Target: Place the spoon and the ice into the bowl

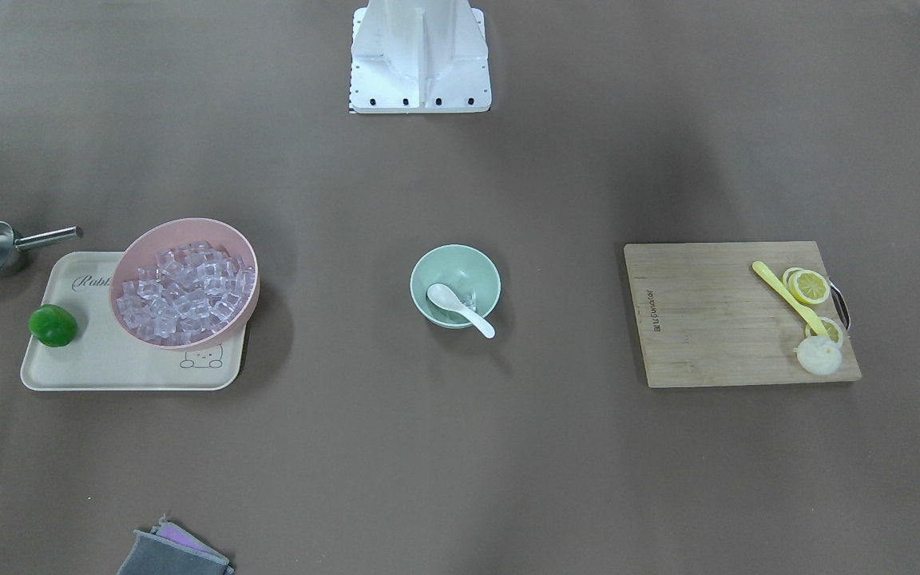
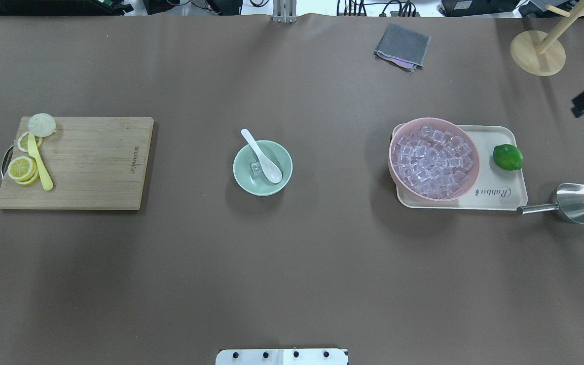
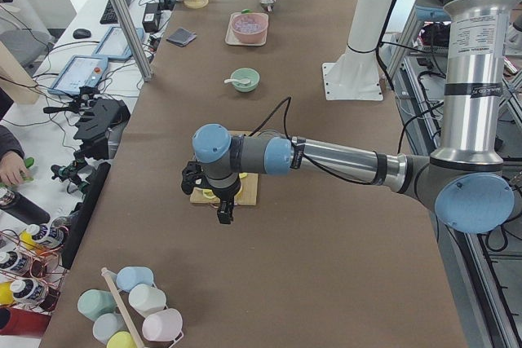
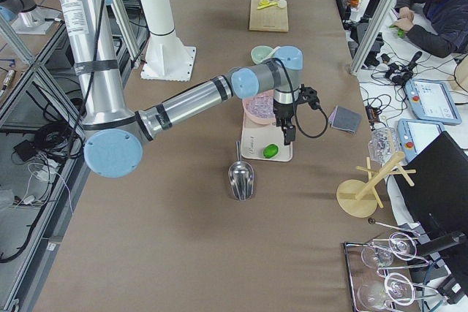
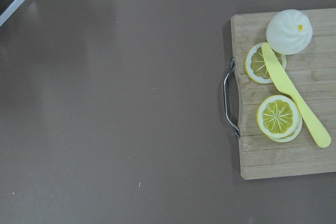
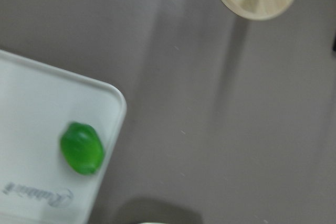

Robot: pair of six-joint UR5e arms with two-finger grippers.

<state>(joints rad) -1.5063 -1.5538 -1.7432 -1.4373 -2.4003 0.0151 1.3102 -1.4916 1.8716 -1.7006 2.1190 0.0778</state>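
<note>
The mint-green bowl [image 2: 244,175] stands at the table's middle, also in the front view [image 1: 485,267]. The white spoon [image 2: 261,155] lies in it, scoop down inside and handle resting over the rim. One clear ice cube [image 2: 256,168] sits in the bowl beside the scoop. Several more ice cubes [image 2: 431,159] fill a pink bowl [image 2: 398,172]. My left gripper [image 3: 223,216] hangs above bare table past the cutting board's handle end. My right gripper [image 4: 289,135] hangs above bare table past the tray's lime end. Both are far from the green bowl, and I cannot tell whether either is open or shut.
A wooden cutting board [image 2: 94,162] at the left holds lemon slices [image 2: 22,168], a yellow knife [image 2: 38,162] and a white bun [image 2: 42,124]. A cream tray [image 2: 505,195] carries the pink bowl and a lime [image 2: 508,157]. A steel scoop [image 2: 576,203], grey cloth [image 2: 402,46] and wooden stand [image 2: 537,52] lie at the right.
</note>
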